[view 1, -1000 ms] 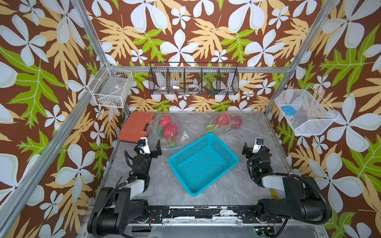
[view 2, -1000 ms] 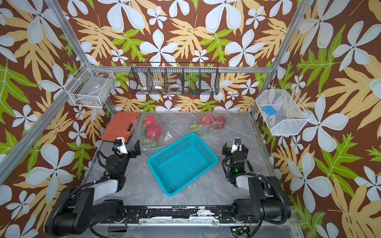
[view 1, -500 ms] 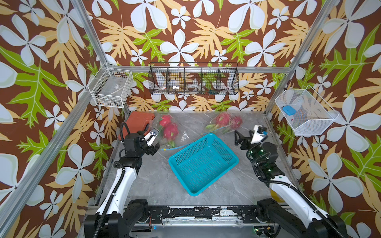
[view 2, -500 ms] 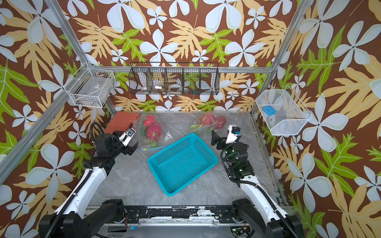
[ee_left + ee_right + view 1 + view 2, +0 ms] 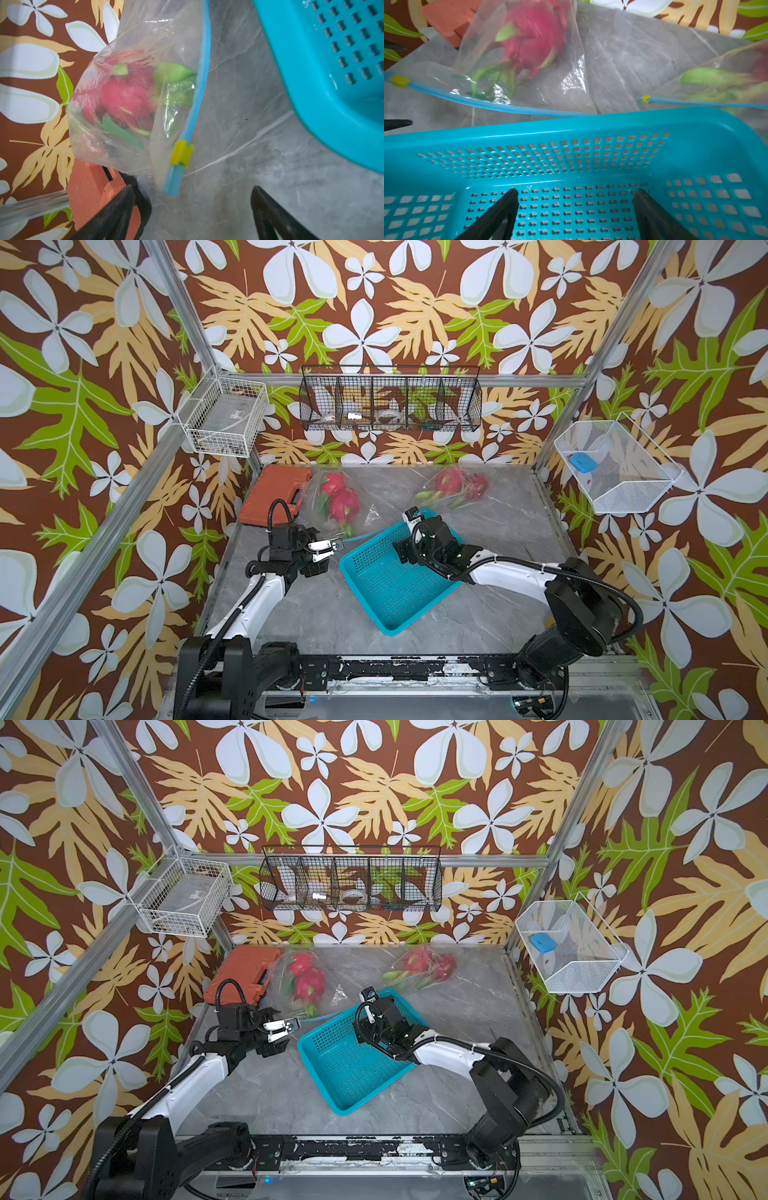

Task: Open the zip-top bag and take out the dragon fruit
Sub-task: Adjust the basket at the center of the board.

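Observation:
Two clear zip-top bags lie at the back of the table, each with pink dragon fruit inside. The left bag (image 5: 338,502) (image 5: 128,99) has a blue zip strip with a yellow slider (image 5: 181,154). My left gripper (image 5: 332,551) (image 5: 193,188) is open, just short of that strip's near end, touching nothing. The right bag (image 5: 455,487) (image 5: 716,83) lies behind the basket. My right gripper (image 5: 401,549) (image 5: 576,190) hangs open and empty over the floor of the teal basket (image 5: 386,589), facing the left bag (image 5: 519,62).
An orange case (image 5: 274,493) lies at the back left, touching the left bag. The teal basket (image 5: 349,1077) sits mid-table between the arms. Wire baskets hang on the back and side walls (image 5: 390,400).
Both arms have unfolded from their low rest pose and reached forward. The left gripper went to the left bag's zip end. The right gripper swung left over the basket.

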`<act>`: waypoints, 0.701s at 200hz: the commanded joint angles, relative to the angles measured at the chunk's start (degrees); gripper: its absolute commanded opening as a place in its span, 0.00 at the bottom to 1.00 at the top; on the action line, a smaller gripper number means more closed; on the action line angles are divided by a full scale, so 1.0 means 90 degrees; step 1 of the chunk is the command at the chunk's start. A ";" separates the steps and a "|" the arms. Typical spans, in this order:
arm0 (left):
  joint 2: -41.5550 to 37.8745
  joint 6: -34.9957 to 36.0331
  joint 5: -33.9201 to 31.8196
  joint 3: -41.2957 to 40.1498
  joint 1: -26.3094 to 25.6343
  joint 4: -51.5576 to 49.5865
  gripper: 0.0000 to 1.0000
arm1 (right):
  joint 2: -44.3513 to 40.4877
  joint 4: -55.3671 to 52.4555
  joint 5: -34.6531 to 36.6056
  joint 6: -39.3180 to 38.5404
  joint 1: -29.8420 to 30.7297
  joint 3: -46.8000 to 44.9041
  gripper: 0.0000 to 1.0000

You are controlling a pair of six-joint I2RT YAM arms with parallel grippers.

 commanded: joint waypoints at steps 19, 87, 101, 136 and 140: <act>0.0434 0.0666 -0.0042 0.0346 -0.0092 0.0669 0.80 | 0.0487 -0.0378 0.0489 0.0334 -0.0062 0.0298 0.87; 0.0406 0.0929 -0.0368 0.0201 -0.0642 0.1134 0.40 | -0.0109 -0.0413 0.1446 0.1180 -0.1095 -0.0650 0.85; 0.0356 0.0940 -0.0464 0.0190 -0.0682 0.1116 0.29 | -0.0365 -0.0451 0.1849 0.1214 -0.1107 -0.0861 0.84; -0.0019 0.0839 -0.0518 0.0250 -0.0690 0.0847 0.00 | -0.1011 -0.0409 0.2279 0.1269 -0.1098 -0.1204 0.82; -0.0079 0.0824 -0.0525 0.0260 -0.0693 0.0814 0.00 | -0.1099 -0.0318 0.2233 0.1233 -0.1083 -0.1264 0.81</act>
